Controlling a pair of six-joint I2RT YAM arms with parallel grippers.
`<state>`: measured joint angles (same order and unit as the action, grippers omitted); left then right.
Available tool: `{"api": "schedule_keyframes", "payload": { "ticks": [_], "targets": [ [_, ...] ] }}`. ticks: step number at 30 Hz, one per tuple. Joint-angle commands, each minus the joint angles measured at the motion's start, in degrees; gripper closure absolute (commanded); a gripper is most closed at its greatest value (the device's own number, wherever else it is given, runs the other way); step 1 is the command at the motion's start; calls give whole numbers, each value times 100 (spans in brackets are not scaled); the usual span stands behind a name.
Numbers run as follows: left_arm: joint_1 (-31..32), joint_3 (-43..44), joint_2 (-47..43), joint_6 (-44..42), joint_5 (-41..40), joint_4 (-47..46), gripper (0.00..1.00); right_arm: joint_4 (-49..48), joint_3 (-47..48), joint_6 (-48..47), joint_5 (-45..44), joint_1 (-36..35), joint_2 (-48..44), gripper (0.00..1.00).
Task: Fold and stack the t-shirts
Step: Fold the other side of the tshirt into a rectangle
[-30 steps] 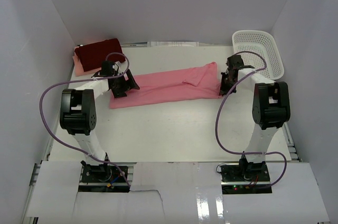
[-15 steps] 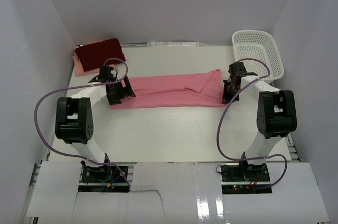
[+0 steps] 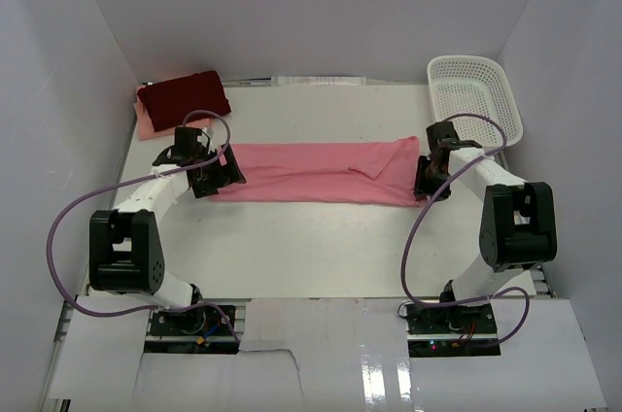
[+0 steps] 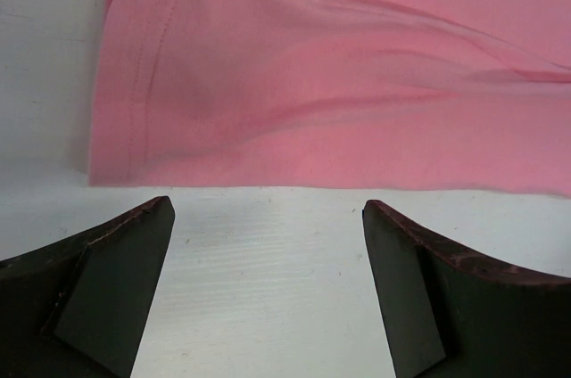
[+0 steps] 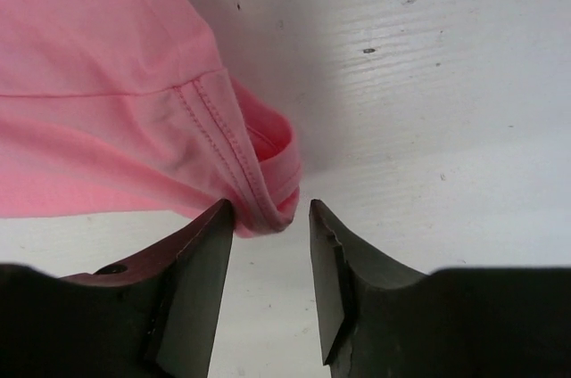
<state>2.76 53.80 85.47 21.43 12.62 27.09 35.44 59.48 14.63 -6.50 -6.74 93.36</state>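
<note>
The salmon-pink t-shirt (image 3: 321, 174) lay across the table (image 3: 321, 237) as a long strip, seemingly half folded; cross folds and stacking remained. The maroon t-shirt (image 3: 183, 96) sat folded on the peach t-shirt (image 3: 144, 123), back left. The left end effector (image 4: 268, 209) gaped wide, empty; the right end effector (image 5: 269, 209) stood part open, hem loose between its tips. The basket (image 3: 515, 111) looked empty.

A white table (image 3: 321, 237) within plain pale walls (image 3: 311, 4) at back, left and right, under soft even light.
</note>
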Motion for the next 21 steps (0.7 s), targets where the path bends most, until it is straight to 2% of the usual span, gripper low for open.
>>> {"api": "schedule_keyframes", "payload": {
  "ticks": [1,5,7,9,10,13,17,21],
  "targets": [
    [5,86,-355,-16,73,51,2,208,422,-4,-351,33,-90,54],
    [215,394,-461,2,13,129,2,384,915,-13,-264,15,-160,53],
    [732,648,-461,-69,-529,234,2,367,1038,-39,-351,-99,-213,53],
    [1215,780,-365,-43,-734,244,2,297,1153,-179,-369,-248,-309,50],
    [1331,825,-312,45,-691,218,2,210,1153,-293,-239,-301,-371,43],
    [1718,895,39,168,-350,-72,2,-186,1022,-627,-45,-582,-547,35],
    [2262,1149,645,221,-260,-345,5,-380,1029,-997,-62,-1082,-373,35],
    [2527,1475,1304,361,-287,-494,5,-388,1092,-1164,-167,-1426,-64,36]
  ]
}}
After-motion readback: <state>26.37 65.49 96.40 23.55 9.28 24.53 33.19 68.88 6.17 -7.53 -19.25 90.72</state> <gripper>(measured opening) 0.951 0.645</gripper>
